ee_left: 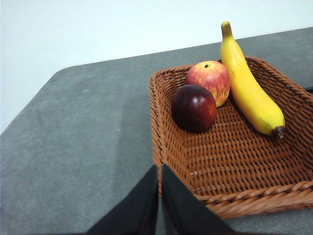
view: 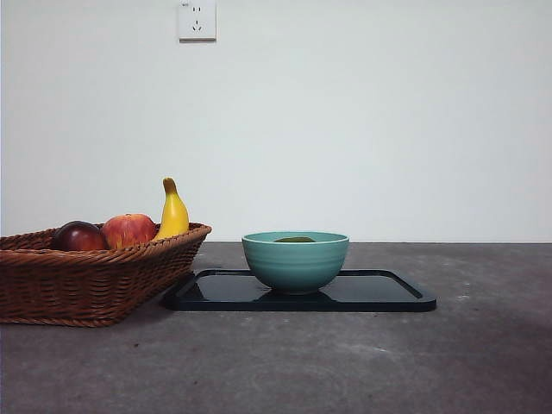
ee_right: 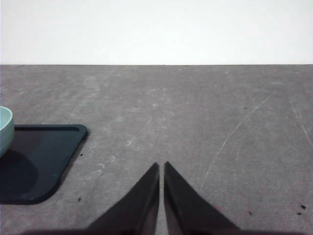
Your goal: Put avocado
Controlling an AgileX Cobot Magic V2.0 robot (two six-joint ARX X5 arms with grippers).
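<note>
The avocado (view: 295, 239) lies inside the teal bowl (view: 295, 263); only its dark olive-green top shows above the rim in the front view. The bowl stands on a black tray (view: 388, 293). My left gripper (ee_left: 160, 169) is shut and empty, above the near corner of the wicker basket (ee_left: 234, 161). My right gripper (ee_right: 161, 166) is shut and empty over bare table, to the side of the tray (ee_right: 39, 161) and the bowl's edge (ee_right: 5, 127). Neither arm shows in the front view.
The wicker basket (view: 86, 280) at the left holds a dark red-purple fruit (ee_left: 193, 107), a red-yellow apple (ee_left: 209, 81) and a banana (ee_left: 249, 83). A wall socket (view: 197, 19) sits on the white wall behind the grey table.
</note>
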